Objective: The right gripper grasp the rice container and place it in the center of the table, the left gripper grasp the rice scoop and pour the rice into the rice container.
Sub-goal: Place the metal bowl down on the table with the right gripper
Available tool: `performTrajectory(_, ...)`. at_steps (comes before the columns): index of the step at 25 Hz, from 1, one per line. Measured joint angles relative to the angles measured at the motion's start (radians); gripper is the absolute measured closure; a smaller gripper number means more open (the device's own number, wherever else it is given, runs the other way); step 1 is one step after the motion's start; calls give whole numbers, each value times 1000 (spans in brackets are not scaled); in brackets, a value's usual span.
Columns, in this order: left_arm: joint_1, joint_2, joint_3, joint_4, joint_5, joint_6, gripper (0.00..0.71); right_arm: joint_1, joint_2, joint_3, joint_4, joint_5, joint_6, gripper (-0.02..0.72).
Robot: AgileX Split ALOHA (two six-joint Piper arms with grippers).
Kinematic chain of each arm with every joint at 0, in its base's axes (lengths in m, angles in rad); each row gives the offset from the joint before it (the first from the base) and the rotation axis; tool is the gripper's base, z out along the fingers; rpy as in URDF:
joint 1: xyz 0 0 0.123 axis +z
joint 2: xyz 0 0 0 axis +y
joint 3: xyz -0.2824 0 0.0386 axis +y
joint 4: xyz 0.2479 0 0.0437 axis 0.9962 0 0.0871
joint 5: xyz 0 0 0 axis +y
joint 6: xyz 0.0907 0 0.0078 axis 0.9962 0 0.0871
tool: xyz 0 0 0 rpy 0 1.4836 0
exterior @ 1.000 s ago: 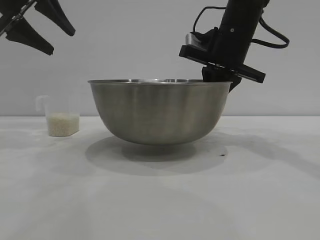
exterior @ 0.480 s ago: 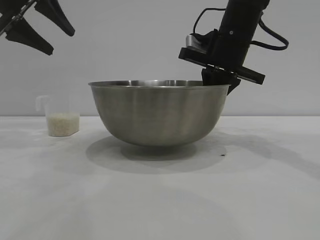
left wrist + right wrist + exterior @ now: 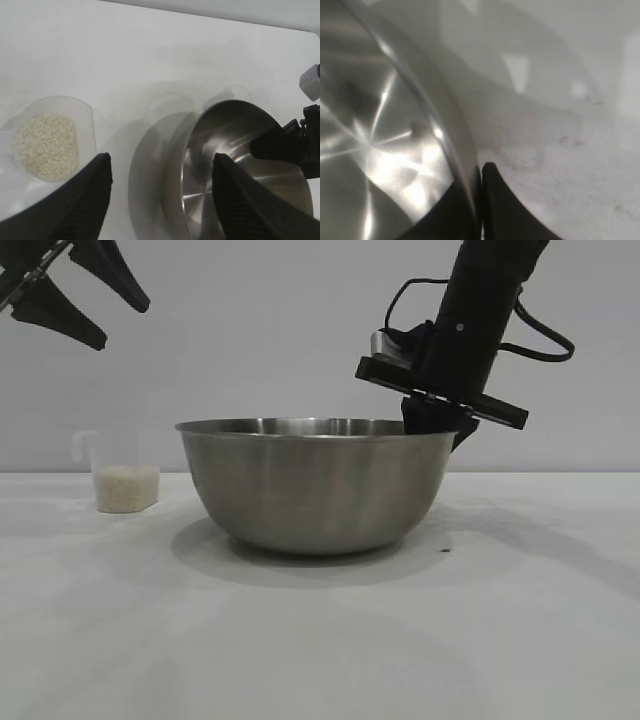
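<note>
1. The right gripper [image 3: 432, 418] pinches the right rim of the bowl [image 3: 315, 485], resting mid-table; a careless release could nudge it.
2. The left gripper [image 3: 92, 295], fingers spread, hangs above the far-left cup [image 3: 122, 478] of rice [image 3: 46, 146], which could tip if grabbed off-centre.

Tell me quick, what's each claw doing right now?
Left gripper: open, empty, up above the scoop.
Right gripper: shut on the bowl rim, one finger inside, one outside.
</note>
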Motion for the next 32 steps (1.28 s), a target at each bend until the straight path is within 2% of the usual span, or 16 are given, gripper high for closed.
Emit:
performTrajectory(2,0,0,0,0,0,0,322,0,0,0,7,0,0,703)
performTrajectory(3,0,0,0,0,0,0,322,0,0,-2,12,0,0,641)
performTrajectory(4,0,0,0,0,0,0,322,0,0,-5,17,0,2,641)
performTrajectory(8,0,0,0,0,0,0,322,0,0,-7,25,13,4,480)
performTrajectory(12,0,0,0,0,0,0,322,0,0,-7,23,27,4,357)
performTrajectory(16,0,0,0,0,0,0,322,0,-25,-7,-16,33,12,370)
performTrajectory(17,0,0,0,0,0,0,322,0,-35,-7,-23,38,15,330)
performTrajectory(19,0,0,0,0,0,0,322,-2,-60,-7,-34,51,19,345)
performTrajectory(29,0,0,0,0,0,-2,322,-37,-210,-7,-52,59,12,345)
performTrajectory(32,0,0,0,0,0,-2,322,-47,-242,-7,-92,57,13,345)
